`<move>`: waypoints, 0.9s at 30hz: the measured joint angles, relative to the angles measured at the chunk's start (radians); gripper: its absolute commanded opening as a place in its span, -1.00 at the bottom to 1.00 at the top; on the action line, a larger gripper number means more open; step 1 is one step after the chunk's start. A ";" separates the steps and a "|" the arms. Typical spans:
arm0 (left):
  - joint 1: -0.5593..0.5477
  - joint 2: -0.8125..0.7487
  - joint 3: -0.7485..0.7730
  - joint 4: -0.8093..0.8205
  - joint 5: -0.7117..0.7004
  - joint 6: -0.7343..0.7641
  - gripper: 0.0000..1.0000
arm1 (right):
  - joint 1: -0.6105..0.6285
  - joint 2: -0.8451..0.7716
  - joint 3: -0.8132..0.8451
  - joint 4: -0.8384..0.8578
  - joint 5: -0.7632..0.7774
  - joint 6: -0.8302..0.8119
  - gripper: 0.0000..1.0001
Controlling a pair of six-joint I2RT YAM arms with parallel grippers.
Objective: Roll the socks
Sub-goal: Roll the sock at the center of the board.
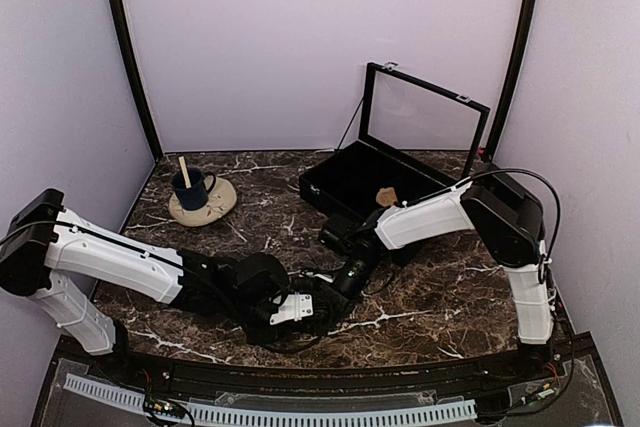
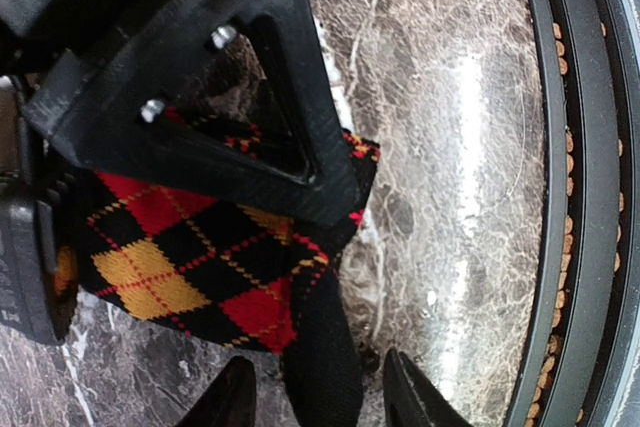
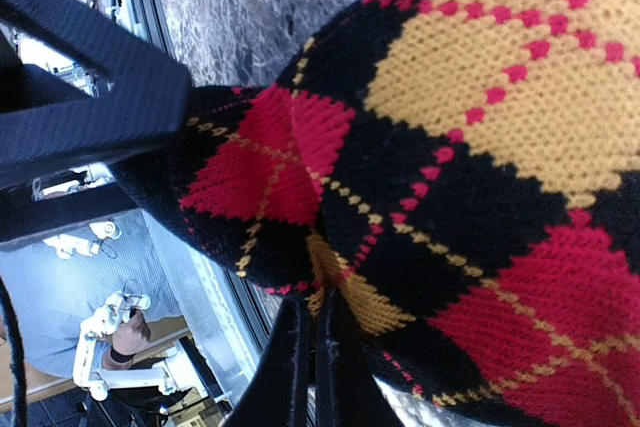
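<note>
The black fabric sock with red and orange argyle diamonds [image 2: 180, 257] lies on the dark brown marbled bench [image 1: 450, 297], in the middle of its front part and close to the near edge. Both arms meet over it. The right gripper [image 3: 312, 367] is fully closed and pinches a fold of the sock, and the knitted fabric puckers toward its fingertips. In the left wrist view, one triangular black finger of this gripper lies across the upper part of the sock. The left gripper [image 2: 320, 402] is about half open. Its two fingers stand on either side of the sock's plain black end, with a small gap on each side, so they do not press the fabric. Farther back, a small tan-brown bundle [image 1: 386, 196] lies inside a black case with a raised glass lid [image 1: 345, 177]; it is too small to tell more. A dark blue mug [image 1: 192, 189] stands on a cream plate [image 1: 225, 199] at the back left.
</note>
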State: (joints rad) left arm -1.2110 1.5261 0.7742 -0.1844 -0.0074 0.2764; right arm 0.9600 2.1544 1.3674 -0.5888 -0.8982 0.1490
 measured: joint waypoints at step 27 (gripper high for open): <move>-0.003 0.113 0.103 -0.079 0.064 0.038 -1.00 | -0.005 -0.005 0.020 -0.100 0.032 -0.053 -0.96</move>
State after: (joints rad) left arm -1.2140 1.6394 0.8776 -0.2638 0.0566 0.3141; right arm 0.9550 2.1494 1.3872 -0.6888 -0.8658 0.0963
